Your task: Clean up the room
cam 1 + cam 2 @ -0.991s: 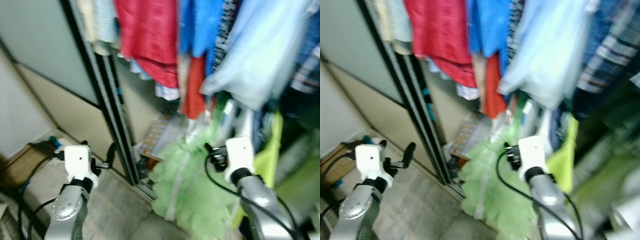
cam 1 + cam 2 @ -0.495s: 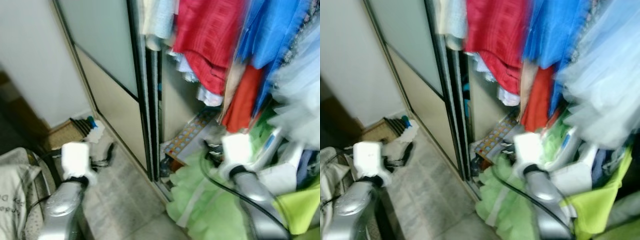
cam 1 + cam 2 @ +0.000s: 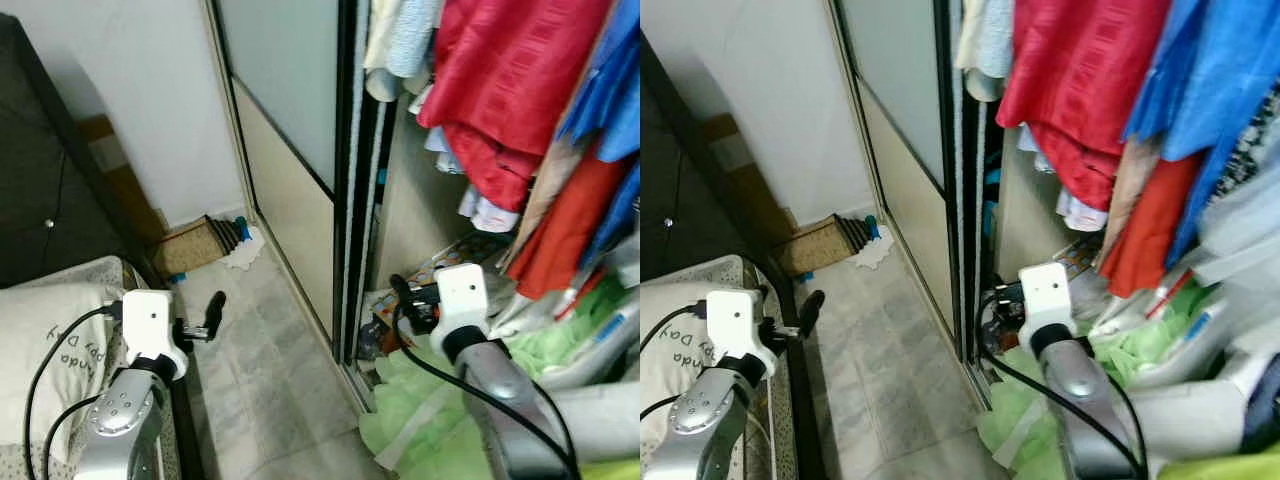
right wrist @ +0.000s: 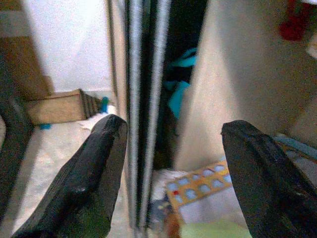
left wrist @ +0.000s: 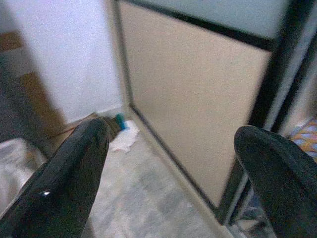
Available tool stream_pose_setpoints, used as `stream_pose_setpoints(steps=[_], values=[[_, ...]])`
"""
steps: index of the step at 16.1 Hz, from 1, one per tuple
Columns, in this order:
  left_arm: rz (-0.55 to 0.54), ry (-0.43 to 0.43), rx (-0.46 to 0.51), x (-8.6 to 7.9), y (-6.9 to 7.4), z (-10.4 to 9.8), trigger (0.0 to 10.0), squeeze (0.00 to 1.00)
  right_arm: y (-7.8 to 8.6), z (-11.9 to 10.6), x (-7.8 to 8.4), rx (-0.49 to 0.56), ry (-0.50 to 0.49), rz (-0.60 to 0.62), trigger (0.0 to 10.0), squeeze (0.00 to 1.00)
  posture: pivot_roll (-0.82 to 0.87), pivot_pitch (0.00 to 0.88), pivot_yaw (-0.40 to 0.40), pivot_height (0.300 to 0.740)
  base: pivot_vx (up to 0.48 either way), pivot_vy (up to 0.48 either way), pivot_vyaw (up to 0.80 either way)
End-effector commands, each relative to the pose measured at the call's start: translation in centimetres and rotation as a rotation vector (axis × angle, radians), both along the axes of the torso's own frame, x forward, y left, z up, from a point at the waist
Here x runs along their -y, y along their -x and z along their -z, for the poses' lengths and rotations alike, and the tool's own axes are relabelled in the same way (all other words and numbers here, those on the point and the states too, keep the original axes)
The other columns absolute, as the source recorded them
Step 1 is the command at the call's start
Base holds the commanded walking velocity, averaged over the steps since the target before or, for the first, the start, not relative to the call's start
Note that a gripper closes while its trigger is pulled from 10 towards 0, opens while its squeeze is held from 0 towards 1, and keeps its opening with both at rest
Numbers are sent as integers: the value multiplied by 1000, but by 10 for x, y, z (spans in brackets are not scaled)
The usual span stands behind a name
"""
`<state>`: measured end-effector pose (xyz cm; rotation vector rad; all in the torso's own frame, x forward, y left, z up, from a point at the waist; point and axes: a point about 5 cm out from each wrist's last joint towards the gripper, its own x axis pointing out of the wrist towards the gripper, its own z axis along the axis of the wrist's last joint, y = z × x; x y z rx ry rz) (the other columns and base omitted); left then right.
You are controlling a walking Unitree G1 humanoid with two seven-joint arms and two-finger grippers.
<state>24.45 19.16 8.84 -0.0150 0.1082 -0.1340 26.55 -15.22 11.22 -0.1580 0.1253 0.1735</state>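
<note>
Just below the right gripper [image 4: 171, 168], a pile of light green cloth [image 3: 420, 420] lies on the floor at the foot of the open closet. The gripper's two black fingers [image 4: 81, 183] are spread wide with nothing between them. They point at the closet's sliding door track [image 4: 136, 99], and a patterned box [image 4: 198, 188] lies just past them.

The left gripper [image 5: 171, 168] hangs over the gray tile floor [image 3: 270, 370] with its fingers spread wide too, and it holds nothing. Far ahead of it, by the wall, sit a brown basket [image 3: 190, 247] and a small white rag [image 3: 242, 255]. Beside that arm is a bed with a white pillow [image 3: 45, 340].

Red clothes [image 3: 500, 90] and blue ones [image 3: 1210, 90] hang above the right gripper.

The green cloth is likely what needs picking up. It looks soft, light and floppy, so it will droop and drag when lifted. A good place to pinch is a thick bunched fold near the top of the pile, not a thin edge.
</note>
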Motion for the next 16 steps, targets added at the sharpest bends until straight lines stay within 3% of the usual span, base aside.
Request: stream_pose_setpoints(steps=[1,4,11,16], values=[[-8,-7,-1,-1,-2,0,10000,0,0,2,5,-13,-6,24,10000,0,-218,0,28,740,0,0,0],[-30,-4,-8,-1,-3,0,10000,0,1,2,4,-9,13,12,10000,0,-219,0,28,740,0,0,0],[-14,-8,-11,2,0,0,10000,0,3,3,3,-15,14,6,10000,0,-221,0,30,740,0,0,800],[24,-22,-2,7,1,-2,10000,0,6,3,3,-18,13,14,10000,0,-220,0,33,740,0,0,196]])
